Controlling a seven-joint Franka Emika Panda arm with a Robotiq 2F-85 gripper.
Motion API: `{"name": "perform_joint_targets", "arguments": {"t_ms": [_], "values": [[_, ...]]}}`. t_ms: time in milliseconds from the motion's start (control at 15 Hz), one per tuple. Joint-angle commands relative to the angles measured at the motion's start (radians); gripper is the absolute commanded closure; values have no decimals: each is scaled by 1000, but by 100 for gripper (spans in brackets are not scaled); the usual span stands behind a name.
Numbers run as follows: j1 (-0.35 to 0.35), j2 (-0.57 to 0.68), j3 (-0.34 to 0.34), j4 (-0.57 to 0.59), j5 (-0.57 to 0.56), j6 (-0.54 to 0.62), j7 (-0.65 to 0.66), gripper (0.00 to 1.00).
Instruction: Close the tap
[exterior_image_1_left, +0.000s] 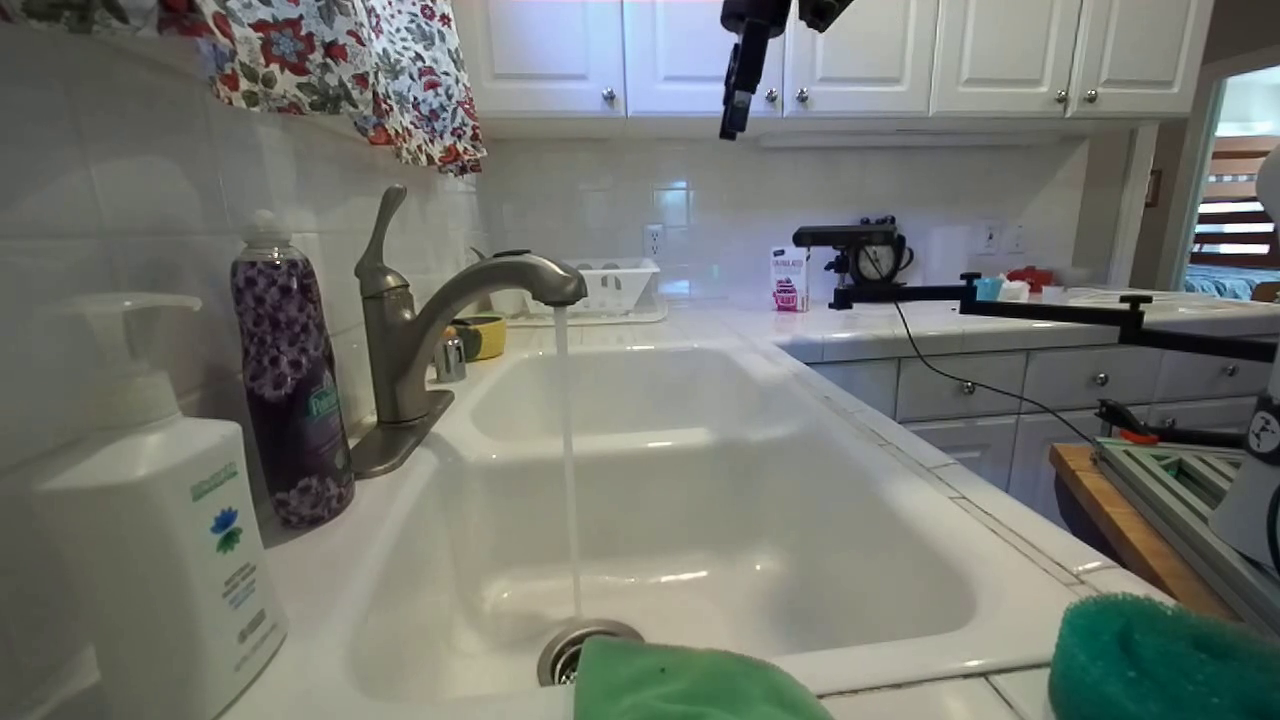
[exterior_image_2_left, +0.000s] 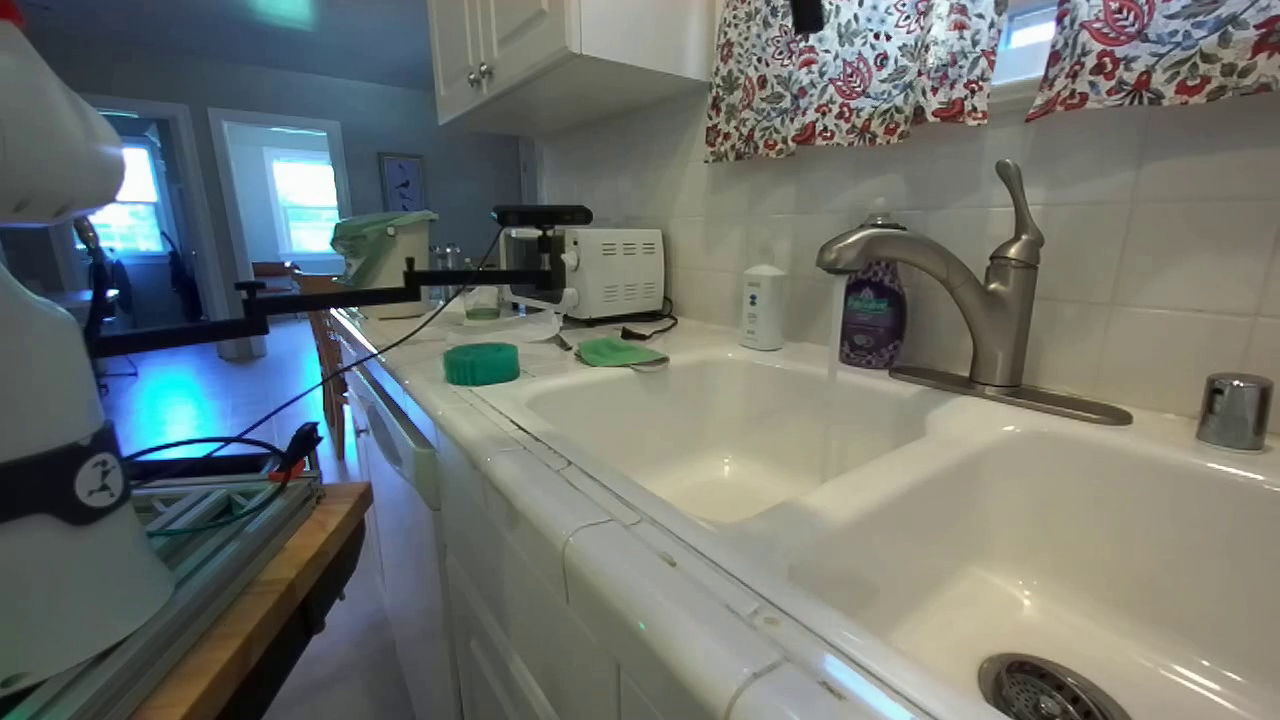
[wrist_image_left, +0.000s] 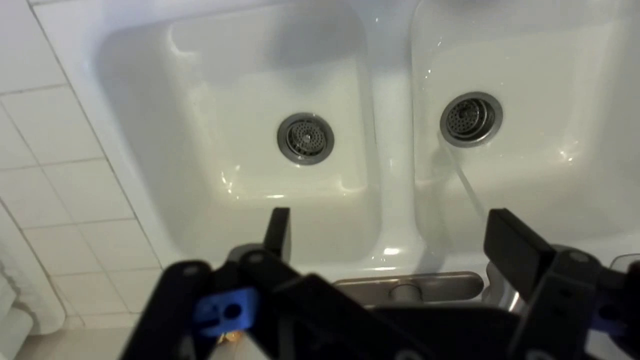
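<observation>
The single-lever kitchen faucet (exterior_image_1_left: 393, 345) is standing at the rim of the double-bowl sink (wrist_image_left: 393, 150), near the tiled wall (exterior_image_2_left: 1130, 250), its water stream (exterior_image_1_left: 566, 400) running. The end effector (wrist_image_left: 392, 237) is hanging higher than the faucet and apart from it, its fingers (wrist_image_left: 520, 250) standing wide apart and holding nothing. In an exterior view the lever handle (exterior_image_1_left: 380, 235) is lying between eight and nine o'clock from the end effector; in an exterior view the same lever handle (exterior_image_2_left: 1018, 210) is lying between four and five o'clock. Its long axis is standing near upright in both. In the wrist view the base plate (wrist_image_left: 432, 286) is showing at six o'clock from the finger gap, the lever handle escaping view. By judgement, the coming move is calling for descent and travel toward the tiled wall, probably ending in a push on the lever handle.
</observation>
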Motion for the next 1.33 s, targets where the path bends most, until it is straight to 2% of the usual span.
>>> {"name": "perform_joint_targets", "arguments": {"t_ms": [0, 200, 600, 1000, 1267], "values": [[-3, 99, 8, 126, 63, -9, -153, 0], [-8, 162, 35, 196, 94, 11, -275, 0], [-4, 276, 120, 274, 24, 70, -474, 0], [15, 309, 198, 251, -36, 270, -611, 0], [9, 322, 227, 214, -10, 432, -718, 0]]}}
